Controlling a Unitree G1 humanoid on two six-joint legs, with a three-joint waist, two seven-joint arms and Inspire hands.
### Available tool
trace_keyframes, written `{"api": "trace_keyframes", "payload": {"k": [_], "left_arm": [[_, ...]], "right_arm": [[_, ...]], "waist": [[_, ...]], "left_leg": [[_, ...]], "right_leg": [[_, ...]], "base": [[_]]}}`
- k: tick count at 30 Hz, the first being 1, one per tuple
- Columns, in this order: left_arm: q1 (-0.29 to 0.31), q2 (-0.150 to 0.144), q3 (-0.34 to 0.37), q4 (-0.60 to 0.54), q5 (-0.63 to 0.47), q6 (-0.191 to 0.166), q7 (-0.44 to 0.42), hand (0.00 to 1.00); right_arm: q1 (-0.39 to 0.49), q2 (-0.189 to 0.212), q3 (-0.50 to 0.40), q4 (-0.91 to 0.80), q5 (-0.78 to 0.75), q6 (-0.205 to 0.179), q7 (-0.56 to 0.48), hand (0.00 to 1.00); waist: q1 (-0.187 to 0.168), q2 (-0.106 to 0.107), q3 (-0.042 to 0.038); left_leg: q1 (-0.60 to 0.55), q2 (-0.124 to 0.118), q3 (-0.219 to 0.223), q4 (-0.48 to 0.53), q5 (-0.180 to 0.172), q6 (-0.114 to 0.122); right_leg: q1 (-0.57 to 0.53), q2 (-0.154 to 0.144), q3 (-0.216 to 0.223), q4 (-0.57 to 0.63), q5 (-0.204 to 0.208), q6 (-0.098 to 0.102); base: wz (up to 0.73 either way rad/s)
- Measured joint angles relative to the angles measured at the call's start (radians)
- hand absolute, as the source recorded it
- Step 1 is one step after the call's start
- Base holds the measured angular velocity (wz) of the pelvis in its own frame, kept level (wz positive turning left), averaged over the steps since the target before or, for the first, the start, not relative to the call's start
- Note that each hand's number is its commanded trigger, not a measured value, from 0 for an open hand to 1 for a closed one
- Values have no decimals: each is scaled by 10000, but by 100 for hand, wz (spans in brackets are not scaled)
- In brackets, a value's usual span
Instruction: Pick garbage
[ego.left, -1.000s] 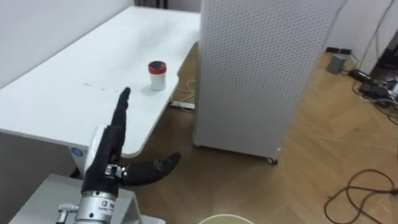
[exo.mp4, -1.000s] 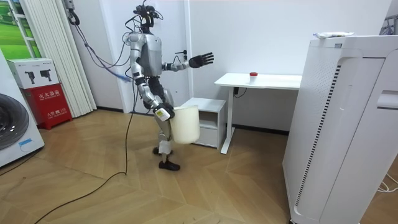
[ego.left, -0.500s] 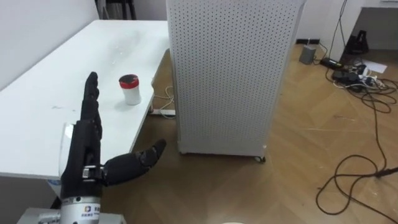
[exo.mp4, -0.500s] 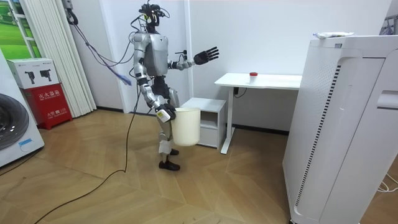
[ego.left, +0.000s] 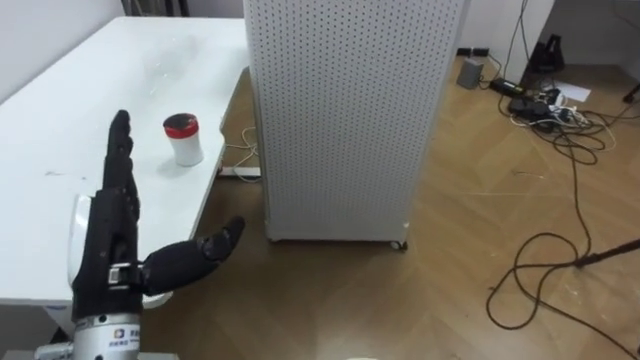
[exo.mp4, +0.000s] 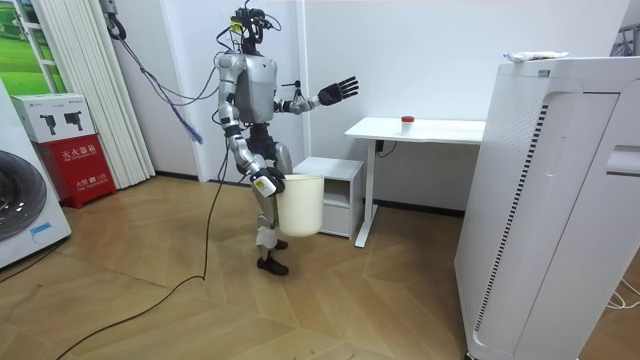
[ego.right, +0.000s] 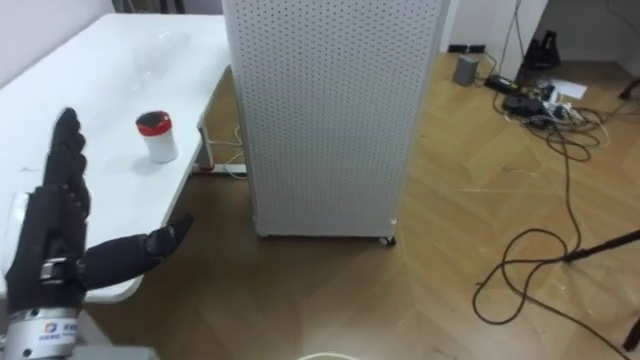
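A small white cup with a red lid (ego.left: 183, 139) stands on the white desk (ego.left: 60, 130) near its right edge; in the room view the cup (exo.mp4: 407, 120) is about midway along the visible desk top. My left hand (ego.left: 110, 250) is raised in front of me, open, fingers straight and thumb spread, short of the cup and holding nothing. In the room view I stand a step from the desk (exo.mp4: 440, 130), left hand (exo.mp4: 340, 91) stretched toward it. My right hand (exo.mp4: 264, 184) hangs at my hip, holding a white bin (exo.mp4: 300, 205) off the floor.
A tall white perforated unit (ego.left: 340, 110) stands on the wood floor just right of the desk. Dark cables (ego.left: 560, 200) loop over the floor at the right. A low white cabinet (exo.mp4: 335, 190) sits beside the desk's end. A washing machine (exo.mp4: 20, 210) stands at the room view's left.
The eye view has swung, so cup and unit sit further left in the picture. In the room view I have stepped slightly toward the desk, left hand still raised, bin carried along.
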Motion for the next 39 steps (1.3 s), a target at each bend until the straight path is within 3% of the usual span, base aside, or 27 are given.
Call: {"api": "trace_keyframes", "payload": {"k": [2, 3, 4, 6, 7, 8, 9, 10, 11, 12, 14, 15, 18, 19, 20, 21, 22, 23, 25, 26, 27, 30, 33, 34, 35, 36, 39], "left_arm": [[40, -32, -5, 22, -7, -2, -28, 0], [58, -49, -11, 29, -11, -2, -34, 0], [42, -107, -17, 30, -42, -13, -63, 0], [35, -121, -2, 36, -212, -79, -47, 0], [58, -129, 13, 78, -220, -96, -17, 0], [78, -149, 11, 130, -214, -164, -7, 0], [81, -168, 12, 157, -204, -183, -11, 0], [123, -221, 16, 233, -191, -183, -23, 0], [125, -288, 13, 267, -175, -183, -38, 0], [134, -295, 11, 268, -178, -183, -41, 0], [239, -297, 29, 267, -193, -182, -100, 0], [259, -292, 71, 267, -183, -182, -155, 0], [263, -274, 82, 263, -228, -184, -243, 0], [261, -268, 78, 263, -228, -184, -265, 0], [246, -275, 33, 263, -215, -185, -272, 0], [246, -277, -14, 264, -208, -185, -274, 0], [203, -269, -85, 261, -206, -194, -301, 0], [163, -274, -115, 262, -208, -195, -301, 0], [30, -252, -273, 288, -192, -195, -227, 0], [-61, -261, -393, 306, -183, -195, -189, 0], [-79, -259, -425, 306, -184, -212, -146, 0], [-100, -247, -405, 321, -198, -223, -24, 0], [-102, -224, -388, 326, -200, -224, 37, 0], [-96, -218, -407, 325, -197, -224, 44, 0], [-59, -238, -418, 333, -195, -218, 62, 0], [-44, -239, -465, 330, -195, -218, 68, 0], [-39, -216, -469, 275, -187, -218, 310, 0]], "right_arm": [[137, -126, 55, -9, -3, 2, -29, 100], [166, -139, 59, -8, 1, 1, -43, 100], [174, -172, 60, 4, 11, 1, -114, 100], [162, -168, 64, 11, 11, 2, -262, 100], [165, -158, 72, 6, 32, 10, -300, 100], [163, -167, 128, 9, 91, 16, -372, 100], [165, -171, 169, 11, 142, 52, -402, 100], [175, -184, 272, 12, 177, 155, -446, 100], [160, -185, 274, 21, 174, 232, -522, 100], [155, -190, 273, 22, 174, 232, -560, 100], [186, -294, 246, 25, 172, 209, -637, 100], [186, -291, 246, 32, 160, 213, -665, 100], [200, -298, 254, 51, 143, 218, -696, 100], [217, -294, 261, 43, 145, 220, -693, 100], [217, -297, 268, -2, 154, 220, -686, 100], [218, -299, 268, -17, 164, 216, -688, 100], [214, -267, 309, -25, 167, 216, -711, 100], [216, -268, 330, -52, 158, 216, -730, 100], [214, -289, 297, -261, 134, 216, -842, 100], [204, -294, 300, -371, 140, 187, -871, 100], [213, -301, 319, -390, 143, 167, -881, 100], [144, -351, 345, -601, 161, 99, -850, 100], [319, -273, 485, -694, 136, 105, -927, 100], [386, -264, 484, -736, 136, 104, -1001, 100], [453, -273, 471, -728, 86, 103, -1052, 100], [527, -271, 469, -728, 24, 99, -1050, 100], [464, -199, 533, -669, -70, 90, -1011, 100]], "waist": [[67, 83, 103], [61, 141, 79], [71, 173, 60], [135, 171, 61], [182, 155, 59], [252, 181, 39], [274, 161, 41], [314, 156, -38], [288, 75, -85], [296, 4, -97], [468, -63, -50], [516, -76, -52], [471, -219, -39], [500, -335, -115], [507, -405, -108], [491, -386, -104], [457, -455, -72], [400, -482, -62], [170, -448, -70], [130, -345, -64], [156, -288, -54], [145, -56, 61], [86, -27, 55], [83, -62, 31], [31, 15, 22], [8, 46, -59], [159, 28, -60]], "left_leg": [[-1235, 380, -234, 2981, 474, -64], [-1479, 366, -339, 3196, 448, -81], [-2003, 212, -455, 2957, 369, 52], [-2796, -107, -625, 1895, 499, -25], [-3122, -238, -638, 657, 867, -95], [-3245, -314, -732, -898, 1494, -59], [-3310, -357, -844, -1369, 1972, -22], [-3264, -468, -979, -1899, 2710, 3], [-3128, -610, -955, -2134, 3109, 173], [-3111, -667, -901, -2157, 3153, 239], [-3193, -752, -840, -1694, 3420, 646], [-3249, -789, -845, -1458, 3295, 826], [-3266, -1081, -704, -554, 2366, 1060], [-3258, -1288, -632, -242, 1967, 1139], [-3132, -1503, -581, 9, 1641, 1240], [-3098, -1552, -567, 202, 1451, 1299], [-2932, -1723, -523, 495, 1114, 1398], [-2820, -1820, -508, 618, 942, 1448], [-2392, -2027, -568, 904, 470, 1662], [-2158, -2031, -646, 854, 322, 1728], [-2077, -2012, -690, 810, 261, 1735], [-1667, -1911, -851, 269, 248, 1736], [-1134, -1753, -1148, -390, 313, 1615], [-959, -1728, -1290, -589, 310, 1544], [-819, -1630, -1587, -646, 250, 1427], [-753, -1557, -1753, -697, 249, 1348], [-287, -1195, -1992, -1099, 330, 1086]], "right_leg": [[521, 176, 266, 109, -192, -124], [634, 200, 319, 103, -242, -147], [771, 177, 361, 96, -307, -152], [902, 83, 409, 92, -426, -135], [944, 22, 429, 105, -528, -115], [994, 27, 427, 154, -681, -55], [1029, 21, 463, 214, -779, -36], [1092, -40, 475, 289, -985, 71], [1115, -148, 422, 281, -1155, 274], [1122, -225, 350, 271, -1192, 362], [1263, -575, -270, 203, -1372, 488], [1325, -641, -343, 208, -1457, 531], [1825, -1061, -475, 332, -1975, 755], [1932, -1352, -624, 643, -2266, 894], [1939, -1716, -918, 1373, -2475, 1162], [1824, -1883, -1140, 2017, -2476, 1168], [1494, -2331, -1354, 3455, -2342, 1372], [1331, -2528, -1363, 4096, -2181, 1506], [880, -3039, -1501, 5943, -1000, 1494], [700, -3071, -1458, 6405, -458, 1540], [590, -3078, -1425, 6460, -438, 1569], [-369, -3044, -1336, 5965, -1265, 1558], [-704, -2576, -864, 3015, -1355, 1612], [-581, -2385, -766, 1523, -953, 1533], [-371, -2096, -645, 879, 26, 1662], [-155, -1944, -681, 574, 90, 1631], [675, -1484, -905, -429, 325, 1442]], "base": [[-13], [-6], [-9], [-19], [-23], [-23], [-14], [4], [9], [11], [-13], [-7], [12], [5], [8], [13], [16], [36], [56], [35], [8], [2], [19], [38], [43], [35], [4]]}}
